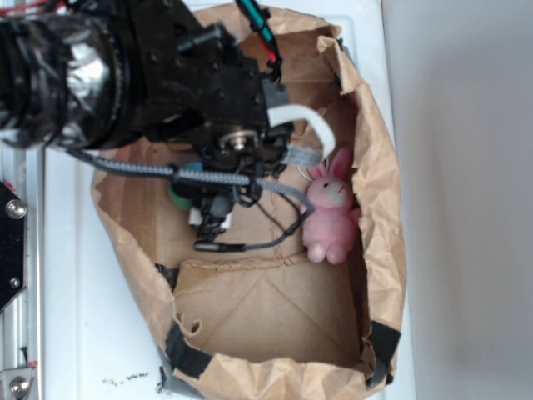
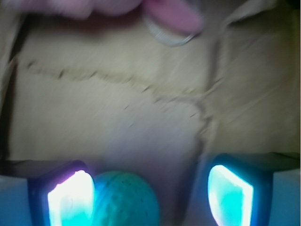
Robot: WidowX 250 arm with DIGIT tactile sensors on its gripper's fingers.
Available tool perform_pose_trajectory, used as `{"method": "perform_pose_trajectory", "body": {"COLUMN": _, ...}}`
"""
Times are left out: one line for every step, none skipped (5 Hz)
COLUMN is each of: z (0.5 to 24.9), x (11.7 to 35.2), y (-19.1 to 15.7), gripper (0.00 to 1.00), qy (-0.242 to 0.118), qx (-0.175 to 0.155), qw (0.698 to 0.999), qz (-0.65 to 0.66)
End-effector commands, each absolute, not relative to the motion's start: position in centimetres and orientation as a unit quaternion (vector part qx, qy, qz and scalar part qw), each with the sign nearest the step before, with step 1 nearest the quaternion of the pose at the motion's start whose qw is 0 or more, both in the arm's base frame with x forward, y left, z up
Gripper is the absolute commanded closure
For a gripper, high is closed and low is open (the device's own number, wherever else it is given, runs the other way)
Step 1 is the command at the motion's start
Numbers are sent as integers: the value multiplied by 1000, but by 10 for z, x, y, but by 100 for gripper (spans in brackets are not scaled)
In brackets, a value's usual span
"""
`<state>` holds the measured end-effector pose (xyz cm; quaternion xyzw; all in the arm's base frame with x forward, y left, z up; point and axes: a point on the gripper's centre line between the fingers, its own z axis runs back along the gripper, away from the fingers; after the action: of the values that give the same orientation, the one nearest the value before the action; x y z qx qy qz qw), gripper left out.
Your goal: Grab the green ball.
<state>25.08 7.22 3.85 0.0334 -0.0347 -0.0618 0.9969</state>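
Nearest the wrist camera we see the two glowing pads point(image 2: 70, 200), wide apart, nothing clamped. The gripper point(image 2: 150, 197) stands wide, not holding. The green ball point(image 2: 124, 200) appears between the pads, hard against the left-hand one in that view, with a clear gap to the other pad; whether it touches the near pad we cannot tell through the blur. Past it we see bare creased brown paper point(image 2: 117, 117), then a pink blur at the top edge, likely the pink bunny point(image 2: 171, 14).

In the exterior view the arm point(image 1: 166, 75) hangs low inside the paper bag point(image 1: 379, 208); a sliver of green peeks beneath the wrist. The bunny lies just beside the right wall.

We judge: approach still under way, straddling, closing and lifting left. The ball is off-centre, so closing now may nudge it sideways first.
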Motion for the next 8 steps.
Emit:
{"method": "perform_pose_trajectory", "body": {"z": 62, "x": 243, "y": 77, "gripper": 0, "qy": -49, "qx": 50, "qw": 995, "qz": -71}}
{"method": "perform_pose_trajectory", "body": {"z": 66, "x": 238, "y": 76, "gripper": 0, "qy": -45, "qx": 45, "qw": 995, "qz": -76}}
{"method": "perform_pose_trajectory", "body": {"z": 72, "x": 232, "y": 76, "gripper": 0, "qy": -42, "qx": 37, "qw": 995, "qz": -80}}
{"method": "perform_pose_trajectory", "body": {"z": 77, "x": 234, "y": 75, "gripper": 0, "qy": -40, "qx": 29, "qw": 996, "qz": -78}}
{"method": "perform_pose_trajectory", "body": {"z": 79, "x": 235, "y": 73, "gripper": 0, "qy": -37, "qx": 27, "qw": 996, "qz": -78}}
{"method": "perform_pose_trajectory", "body": {"z": 81, "x": 234, "y": 72, "gripper": 0, "qy": -36, "qx": 23, "qw": 996, "qz": -78}}
{"method": "perform_pose_trajectory", "body": {"z": 80, "x": 237, "y": 71, "gripper": 0, "qy": -35, "qx": 21, "qw": 996, "qz": -77}}
{"method": "perform_pose_trajectory", "body": {"z": 77, "x": 244, "y": 70, "gripper": 0, "qy": -41, "qx": 25, "qw": 996, "qz": -71}}
